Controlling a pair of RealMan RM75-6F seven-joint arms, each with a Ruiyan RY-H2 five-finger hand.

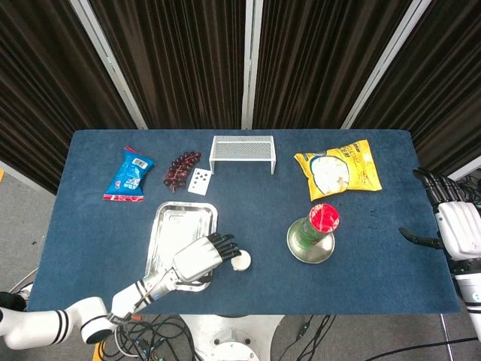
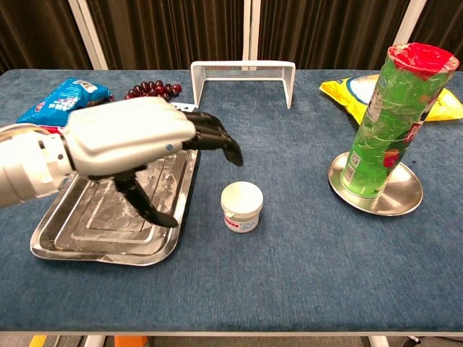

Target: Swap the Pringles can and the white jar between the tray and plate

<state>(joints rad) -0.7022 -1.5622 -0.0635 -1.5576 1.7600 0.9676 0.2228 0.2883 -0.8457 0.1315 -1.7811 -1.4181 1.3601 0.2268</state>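
A green Pringles can [image 1: 321,226] [image 2: 388,125] with a red lid stands upright on a round metal plate [image 1: 298,251] [image 2: 394,201] at the right. The small white jar [image 1: 240,260] [image 2: 241,205] sits on the blue tablecloth between the plate and the empty steel tray [image 1: 170,223] [image 2: 66,230]. My left hand [image 1: 201,257] [image 2: 137,144] hovers open over the tray's right edge, its fingertips [image 2: 230,148] reaching just left of and above the jar without touching it. My right hand [image 1: 452,222] is open past the table's right edge, far from the can.
Along the back lie a blue snack packet [image 1: 129,174] [image 2: 59,106], dark grapes [image 1: 181,168] [image 2: 150,90], a playing card [image 1: 199,180], a white wire rack [image 1: 243,153] [image 2: 243,77] and a yellow chip bag [image 1: 337,168] [image 2: 354,92].
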